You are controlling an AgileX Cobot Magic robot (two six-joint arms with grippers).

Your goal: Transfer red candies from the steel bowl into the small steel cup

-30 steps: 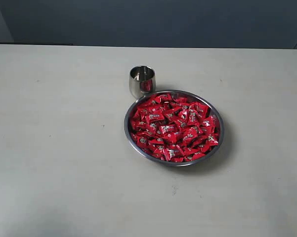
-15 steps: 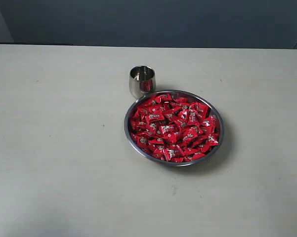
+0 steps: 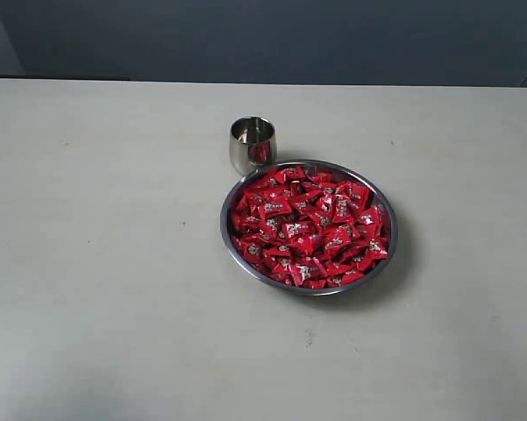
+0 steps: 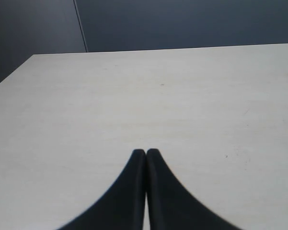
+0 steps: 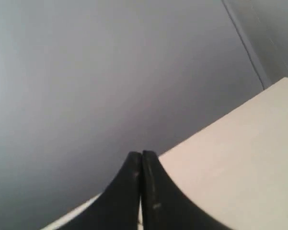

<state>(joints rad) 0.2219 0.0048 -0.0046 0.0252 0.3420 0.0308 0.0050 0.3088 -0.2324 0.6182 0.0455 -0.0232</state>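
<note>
nothing on the table (image 3: 114,263) is shifting since a second ago: red candies (image 3: 309,226) are filling the steel bowl (image 3: 223,230), small steel cup (image 3: 252,145) sitting beside its eleven o'clock rim. left gripper (image 4: 146,152) and right gripper (image 5: 142,154) are clenching shut, empty; reopening before dipping onto one top candy seems wise.

The left gripper (image 4: 145,153) hangs above the tabletop (image 4: 134,96) and points out across it, tilted slightly downward; its two black jaws curve in from a broad base and meet flat along their inner faces, tip to tip; the right gripper (image 5: 142,155) is likewise fully closed, its dark jaws pressed together; it is pitched higher and rolled to one side, its tips aimed off past an edge of the tabletop.
</note>
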